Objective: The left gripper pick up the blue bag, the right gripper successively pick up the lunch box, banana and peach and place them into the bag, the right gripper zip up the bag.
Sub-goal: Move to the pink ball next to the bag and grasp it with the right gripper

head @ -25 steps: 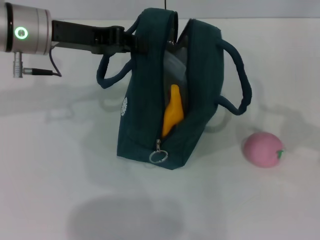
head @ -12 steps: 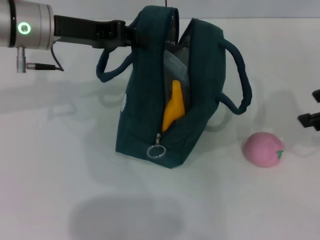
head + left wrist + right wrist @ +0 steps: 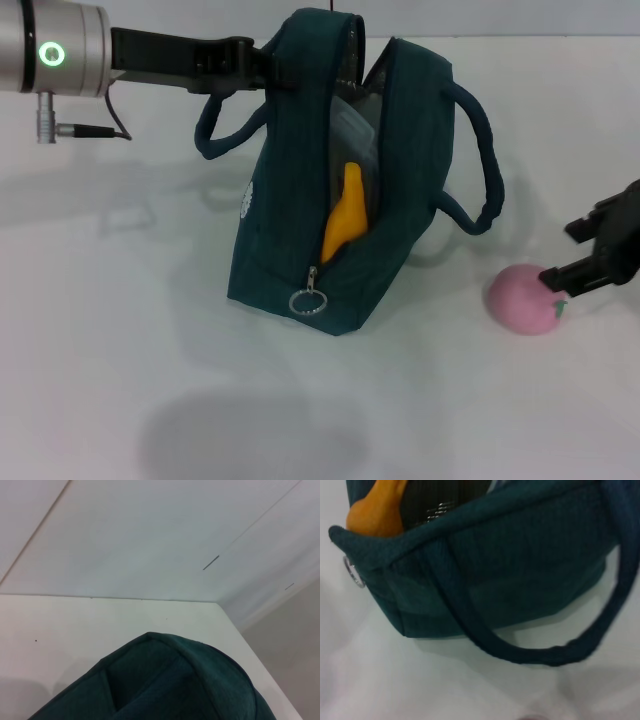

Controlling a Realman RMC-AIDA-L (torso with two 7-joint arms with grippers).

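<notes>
The blue bag (image 3: 290,230) stands open in the middle of the table, tilted. My left gripper (image 3: 258,72) is shut on its top left edge, above the left handle. The banana (image 3: 345,220) stands inside the opening, with the clear lunch box (image 3: 350,125) behind it. The silver ring pull (image 3: 307,302) hangs at the near end of the zipper. The peach (image 3: 522,298) lies on the table to the bag's right. My right gripper (image 3: 560,252) is open just right of the peach, its lower finger above the peach's edge. The right wrist view shows the bag (image 3: 495,565), the banana (image 3: 375,507) and the ring pull (image 3: 352,572).
The white table (image 3: 120,330) carries nothing else. The bag's right handle (image 3: 480,160) loops out toward my right gripper. The left wrist view shows only bag fabric (image 3: 165,685) and the table's far edge.
My right gripper has come in from the right edge toward the peach. The left gripper has kept hold of the bag, which shifted slightly.
</notes>
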